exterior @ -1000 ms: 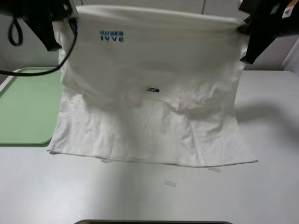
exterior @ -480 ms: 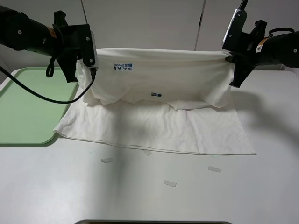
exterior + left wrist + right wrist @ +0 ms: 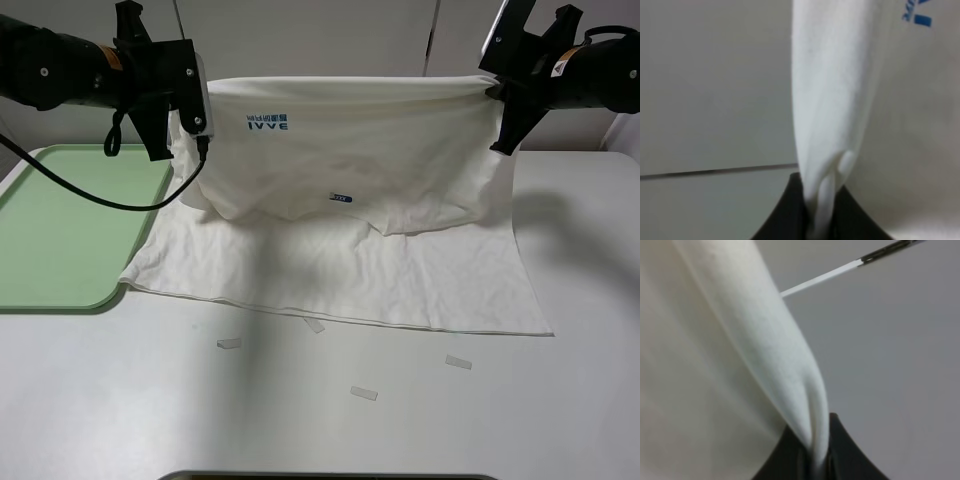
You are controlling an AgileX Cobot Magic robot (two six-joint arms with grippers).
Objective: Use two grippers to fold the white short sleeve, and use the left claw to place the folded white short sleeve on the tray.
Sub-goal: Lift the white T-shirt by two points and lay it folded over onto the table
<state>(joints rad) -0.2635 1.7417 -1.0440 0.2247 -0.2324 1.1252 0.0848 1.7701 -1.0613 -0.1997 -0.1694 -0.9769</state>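
Okay, left hand [image 3: 190,125] and right hand [image 3: 497,95] are both clenched on the white short sleeve [image 3: 350,160], with one edge held up.
We see each hand pinching an upper corner, cloth stretched between them. The lower half lies on the tabletop [image 3: 300,430], its left edge at the tray [image 3: 60,230] rim. Blue lettering [image 3: 268,123] sits near the left hand, and pale strips [image 3: 364,393] lie near the hem.

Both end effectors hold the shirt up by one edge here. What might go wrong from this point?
The left end effector and right end effector each pinch only a thin fold of the shirt; one corner might slip, skewing the fold. Loose strips lie by its front edge and could get trapped underneath.
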